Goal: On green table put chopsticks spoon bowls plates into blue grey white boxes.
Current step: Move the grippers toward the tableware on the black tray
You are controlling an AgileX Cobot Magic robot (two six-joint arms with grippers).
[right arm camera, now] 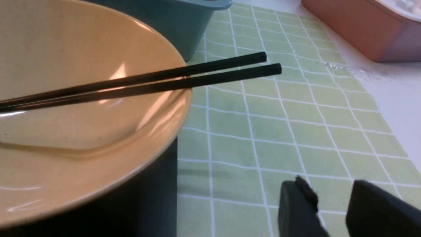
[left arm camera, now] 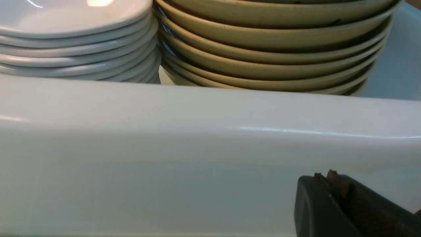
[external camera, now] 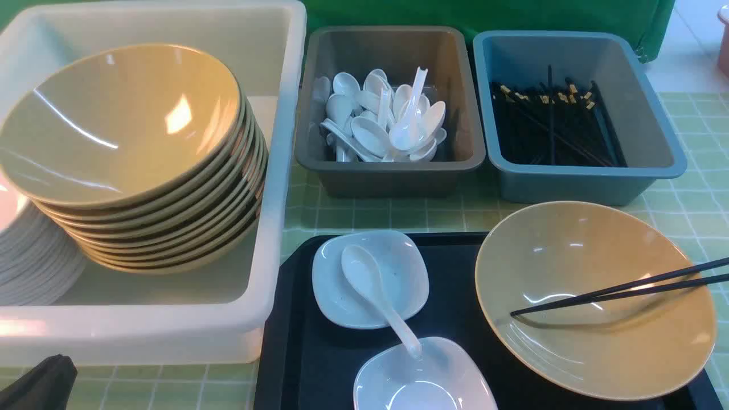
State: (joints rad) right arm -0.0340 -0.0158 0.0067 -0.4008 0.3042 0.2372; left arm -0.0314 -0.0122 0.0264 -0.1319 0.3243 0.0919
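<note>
On the black tray [external camera: 319, 364] a tan bowl [external camera: 592, 347] holds a pair of black chopsticks [external camera: 626, 287] across its rim. A white spoon [external camera: 370, 285] lies with its scoop in one white plate [external camera: 404, 267] and its handle on a nearer plate [external camera: 450, 376]. My right gripper [right arm camera: 329, 186] is open and empty, low over the green table [right arm camera: 279, 125], beside the bowl [right arm camera: 82, 39] and short of the chopsticks' [right arm camera: 148, 82] ends. My left gripper [left arm camera: 324, 175] is shut and empty, just outside the white box's [left arm camera: 197, 131] wall.
The white box [external camera: 142, 330] holds stacked tan bowls [external camera: 125, 125] and stacked white plates [external camera: 34, 262]. The grey box [external camera: 393, 171] holds spoons and the blue box [external camera: 569, 182] holds chopsticks. An orange-pink container [right arm camera: 355, 29] stands off the cloth on the right.
</note>
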